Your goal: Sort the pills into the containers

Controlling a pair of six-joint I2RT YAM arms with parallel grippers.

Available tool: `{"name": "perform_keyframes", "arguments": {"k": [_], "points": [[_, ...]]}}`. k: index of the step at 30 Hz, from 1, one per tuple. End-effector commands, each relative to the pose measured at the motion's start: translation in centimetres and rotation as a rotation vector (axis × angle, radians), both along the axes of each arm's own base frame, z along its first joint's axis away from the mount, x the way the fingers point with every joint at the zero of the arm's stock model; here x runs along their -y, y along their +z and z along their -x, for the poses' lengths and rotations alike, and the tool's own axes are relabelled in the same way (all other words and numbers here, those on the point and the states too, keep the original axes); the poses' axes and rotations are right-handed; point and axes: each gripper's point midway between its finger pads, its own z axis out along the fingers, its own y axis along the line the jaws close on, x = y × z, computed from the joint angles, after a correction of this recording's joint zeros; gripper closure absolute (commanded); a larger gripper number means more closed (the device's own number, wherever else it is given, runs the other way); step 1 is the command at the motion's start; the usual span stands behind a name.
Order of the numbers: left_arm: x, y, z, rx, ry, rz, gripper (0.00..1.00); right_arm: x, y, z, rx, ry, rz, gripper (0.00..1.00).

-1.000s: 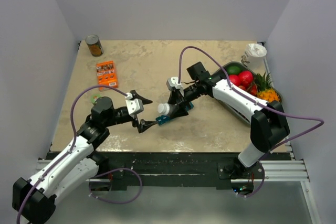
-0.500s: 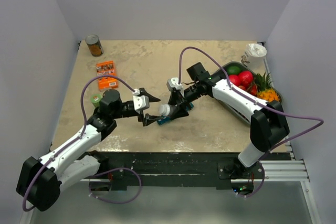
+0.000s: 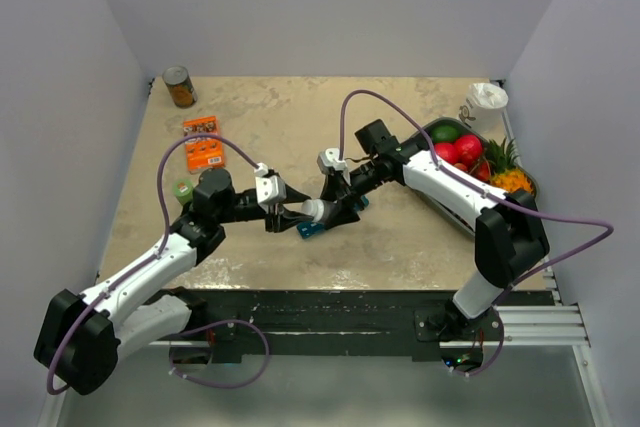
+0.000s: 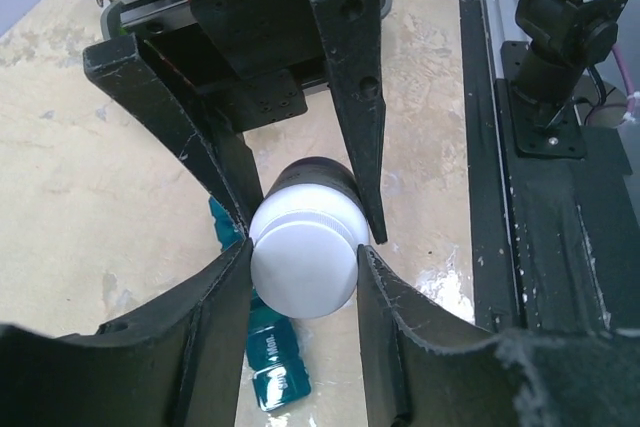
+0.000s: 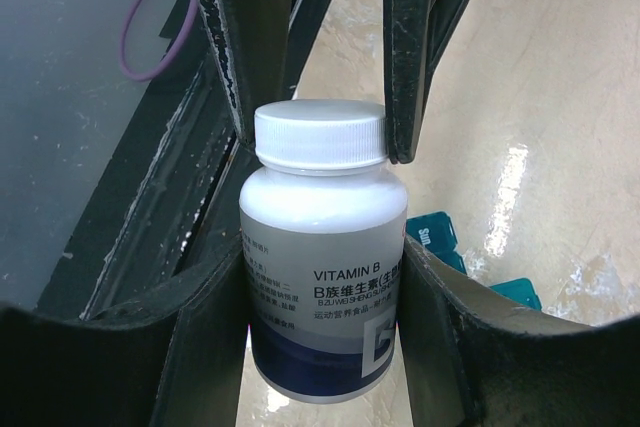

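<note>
Bottle held ready for uncapping

Right tool [image 5: 322,287] pinches the vitamin bottle [image 5: 325,207] by its body and holds it over the teal pill organiser [image 4: 275,372], which lies on the counter [image 3: 280,117], presumably so pills land close by. Left tool [image 4: 305,277] flanks the white cap [image 5: 320,135], fingers against both sides, likely to twist it off. Whether they truly grip, I cannot tell.

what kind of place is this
Likely a robot lab test cell: left arm and right arm bolted to a rail by a table, plain walls boxing it in, staged props like a can and fruit tray.
</note>
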Motion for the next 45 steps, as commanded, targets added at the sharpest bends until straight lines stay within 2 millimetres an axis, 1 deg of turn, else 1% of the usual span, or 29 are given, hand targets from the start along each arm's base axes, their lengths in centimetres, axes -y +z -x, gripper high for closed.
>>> {"name": "perform_keyframes", "arguments": {"k": [1,4,6,7,8,10,11,12,14,15,17,19,20,21,22,24,26,27,29,30,32,34,35,37,38,40,41,43,45], "points": [[0.1,3.1,-0.8,-0.093,0.071,0.073,1.0,-0.6,1.0,-0.9,0.036,-0.017,-0.016,1.0],[-0.2,2.7,-1.8,-0.354,0.21,0.102,1.0,-0.7,0.7,-1.6,0.044,-0.05,0.0,1.0],[-0.4,1.1,-2.0,-0.531,0.277,0.083,1.0,-0.8,0.6,-1.9,0.055,-0.062,0.003,1.0],[-0.3,1.2,-2.0,-0.637,0.309,0.092,1.0,-0.8,0.4,-2.2,0.053,-0.079,0.018,1.0],[-0.4,-0.1,-1.8,-0.733,0.344,0.066,1.0,-0.8,0.4,-2.5,0.062,-0.088,0.018,1.0],[-0.3,0.1,-1.4,-0.871,0.38,0.11,1.0,-0.8,0.0,-2.9,0.054,-0.117,0.037,1.0],[-1.0,-0.5,-2.4,-0.921,0.483,0.137,1.0,-0.9,0.1,-3.2,0.063,-0.126,0.034,1.0],[-1.3,-1.2,-2.2,-1.001,0.533,0.14,1.0,-0.9,0.0,-3.3,0.057,-0.137,0.041,1.0],[-1.2,0.0,-2.2,-1.088,0.56,0.222,1.0,-1.0,-0.1,-3.6,0.062,-0.148,0.043,1.0],[-1.1,-0.2,-1.8,-1.143,0.565,0.246,1.0,-1.0,-0.2,-3.5,0.057,-0.15,0.046,1.0],[-0.8,1.5,-1.6,-1.132,0.52,0.301,1.0,-1.0,-0.2,-3.6,0.057,-0.15,0.045,1.0],[-0.6,2.3,-1.6,-1.106,0.496,0.296,0.87,-1.0,-0.1,-3.5,0.059,-0.151,0.043,1.0],[-0.5,2.5,-1.3,-1.092,0.471,0.284,0.75,-1.0,0.0,-3.5,0.059,-0.149,0.04,1.0],[-0.4,2.8,-1.4,-1.045,0.451,0.27,0.52,-1.0,0.0,-3.4,0.059,-0.145,0.038,1.0],[-0.4,2.9,-1.3,-1.02,0.438,0.256,0.41,-1.0,0.1,-3.4,0.058,-0.145,0.037,1.0],[-0.2,3.3,-0.9,-0.903,0.373,0.21,0.27,-0.9,0.3,-3.1,0.062,-0.132,0.03,1.0],[-0.6,3.2,-0.9,-0.815,0.365,0.165,0.25,-0.8,0.5,-2.8,0.062,-0.121,0.024,1.0],[-0.8,3.7,-1.2,-0.694,0.349,0.136,0.21,-0.8,0.6,-2.8,0.067,-0.113,0.019,1.0],[-1.6,2.8,-0.8,-0.613,0.347,0.055,0.2,-0.7,0.8,-2.5,0.067,-0.103,0.017,1.0],[-1.9,2.8,-1.0,-0.497,0.33,0.007,0.19,-0.7,0.8,-2.4,0.075,-0.094,0.012,1.0],[-2.8,3.1,-0.9,-0.392,0.336,-0.02,0.18,-0.6,1.0,-2.1,0.07,-0.081,0.006,1.0],[-3.4,4.8,-0.6,-0.229,0.315,0.006,0.16,-0.6,1.3,-1.8,0.073,-0.065,-0.003,1.0],[-3.5,4.6,-0.2,-0.19,0.301,0.008,0.16,-0.5,1.2,-1.7,0.07,-0.06,-0.004,1.0],[-4.1,6.5,0.7,-0.016,0.27,0.049,0.14,-0.5,1.3,-1.5,0.075,-0.043,-0.01,1.0],[-4.0,6.2,1.0,0.028,0.251,0.064,0.13,-0.4,1.4,-1.2,0.07,-0.033,-0.016,1.0],[-4.4,7.2,1.9,0.184,0.218,0.097,0.1,-0.4,1.4,-1.0,0.078,-0.017,-0.023,1.0],[-4.0,5.5,2.9,0.21,0.15,0.075,0.1,-0.4,1.4,-0.8,0.073,-0.007,-0.029,1.0],[-3.9,5.2,3.2,0.329,0.108,0.072,0.11,-0.2,1.3,-0.4,0.081,0.017,-0.037,1.0],[-3.5,3.9,3.1,0.355,0.074,0.042,0.11,-0.2,1.3,0.0,0.088,0.038,-0.055,1.0]]}}
